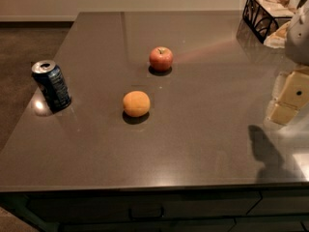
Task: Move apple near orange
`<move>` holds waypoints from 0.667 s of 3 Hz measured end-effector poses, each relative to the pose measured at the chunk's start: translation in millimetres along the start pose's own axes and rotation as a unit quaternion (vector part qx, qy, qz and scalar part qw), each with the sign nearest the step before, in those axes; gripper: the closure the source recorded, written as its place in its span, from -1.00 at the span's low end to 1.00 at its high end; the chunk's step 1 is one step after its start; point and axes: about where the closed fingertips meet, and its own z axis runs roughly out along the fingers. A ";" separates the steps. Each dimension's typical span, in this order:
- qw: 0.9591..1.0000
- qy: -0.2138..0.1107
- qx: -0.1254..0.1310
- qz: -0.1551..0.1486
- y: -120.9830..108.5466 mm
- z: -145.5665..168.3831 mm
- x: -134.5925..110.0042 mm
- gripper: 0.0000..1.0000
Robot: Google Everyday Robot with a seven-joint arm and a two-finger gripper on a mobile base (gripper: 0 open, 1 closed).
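A small red apple (161, 58) with a short stem stands upright on the dark countertop (203, 129), near the middle and towards the back. A plain orange (136, 103) sits in front of it, slightly to the left, about a hand's width away. My gripper (286, 104) shows as cream-coloured parts at the right edge of the view, above the counter. It is well to the right of both fruits, touches neither of them and holds nothing that I can see.
A blue soda can (52, 85) stands upright near the counter's left edge. A black wire basket (264, 9) with pale items is at the back right corner. Drawers run below the counter's front edge. Brown carpet lies to the left.
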 end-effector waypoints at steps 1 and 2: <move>1.000 0.000 0.000 0.000 0.0 0.0 0.0 -1.00; 1.000 -0.020 -0.004 0.015 -16.8 11.7 -9.3 -1.00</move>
